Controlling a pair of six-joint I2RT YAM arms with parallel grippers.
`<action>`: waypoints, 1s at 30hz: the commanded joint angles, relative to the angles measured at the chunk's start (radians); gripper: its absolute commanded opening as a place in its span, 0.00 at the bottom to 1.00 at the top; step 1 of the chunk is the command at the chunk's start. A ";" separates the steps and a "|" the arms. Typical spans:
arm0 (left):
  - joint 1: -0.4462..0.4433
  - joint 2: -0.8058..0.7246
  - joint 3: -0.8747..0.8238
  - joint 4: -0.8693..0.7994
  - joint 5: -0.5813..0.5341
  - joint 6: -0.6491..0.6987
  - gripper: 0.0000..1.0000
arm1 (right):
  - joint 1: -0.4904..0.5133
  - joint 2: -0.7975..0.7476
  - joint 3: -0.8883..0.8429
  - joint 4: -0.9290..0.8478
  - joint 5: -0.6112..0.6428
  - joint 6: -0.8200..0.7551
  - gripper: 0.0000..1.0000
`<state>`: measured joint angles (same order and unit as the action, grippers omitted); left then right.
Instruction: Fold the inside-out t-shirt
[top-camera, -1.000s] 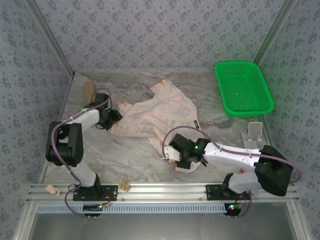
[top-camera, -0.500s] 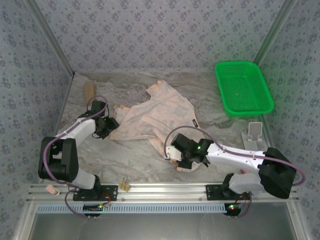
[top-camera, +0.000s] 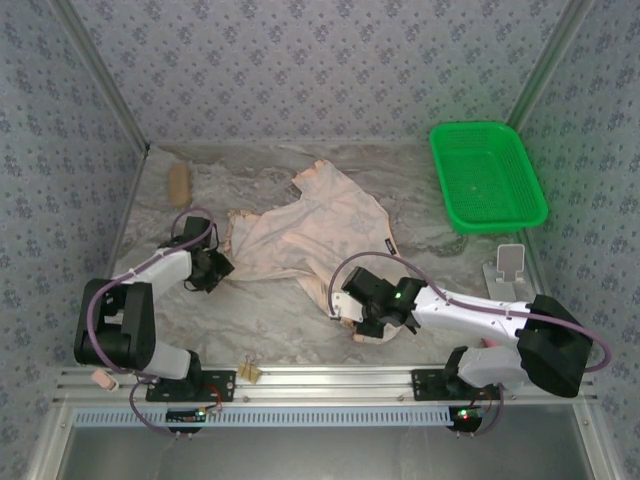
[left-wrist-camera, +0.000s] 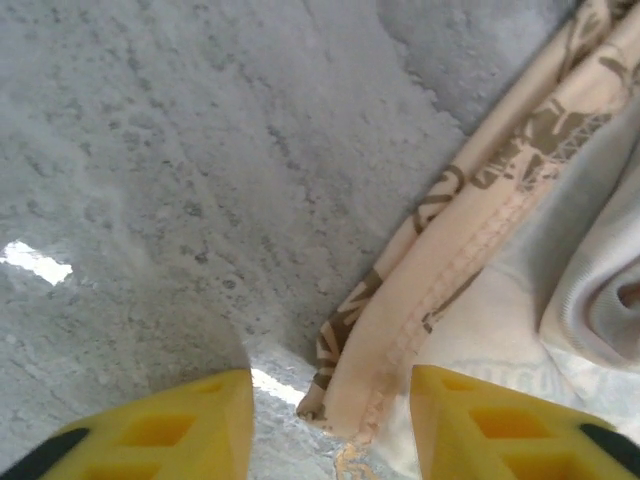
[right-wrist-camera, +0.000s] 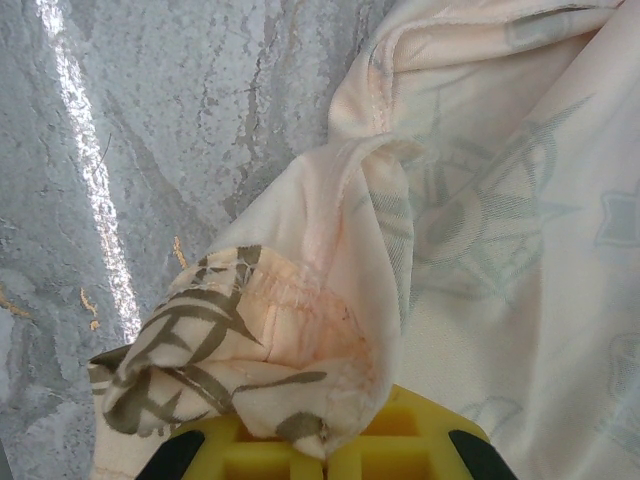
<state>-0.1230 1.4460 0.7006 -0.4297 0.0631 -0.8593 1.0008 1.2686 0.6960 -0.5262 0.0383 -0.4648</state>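
Enclosed on three sides by blue-grey flower-patterned wall panels (top-camera: 300, 70). Underneath, a grey marbled bench (top-camera: 270, 315), glossy enough to throw back streaks of light. Rumpled over the far middle of it, a soft cream-pink inside-out t-shirt (top-camera: 310, 225) with dark brown compass prints on its turned-in face, one corner reaching toward the near edge. In the far right corner, a green plastic mesh basket (top-camera: 487, 175), well apart from the cloth. Along the near edge, a silver aluminium rail (top-camera: 330, 380) carrying both arm bases.

Left arm (top-camera: 150, 270) low at the shirt's left edge. Left jaws parted to a moderate gap just above the bench, with the stitched hem (left-wrist-camera: 400, 340) lying between them, not pinched.

Right arm (top-camera: 470, 310) reaching in from the right. Right jaws clamped tight on a bunched corner of the shirt, brown print showing in the wad.

Near the right edge, a small white stand (top-camera: 510, 265). By the far left edge, a small tan oblong (top-camera: 179, 183). On the shirt's right edge, a small dark neck label (top-camera: 393, 247), lettering too small to read.
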 joint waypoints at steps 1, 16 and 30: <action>0.003 0.057 0.025 0.076 0.000 0.015 0.28 | -0.006 -0.001 -0.002 -0.009 0.016 -0.011 0.00; 0.005 -0.130 0.265 -0.225 0.079 0.017 0.00 | -0.162 -0.186 0.084 -0.046 0.208 -0.097 0.00; 0.019 0.253 1.222 -0.241 0.065 0.047 0.00 | -0.755 0.155 0.802 0.352 0.073 -0.119 0.00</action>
<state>-0.1200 1.5696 1.7531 -0.6807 0.1413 -0.8021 0.3115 1.3472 1.3537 -0.2920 0.1646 -0.6174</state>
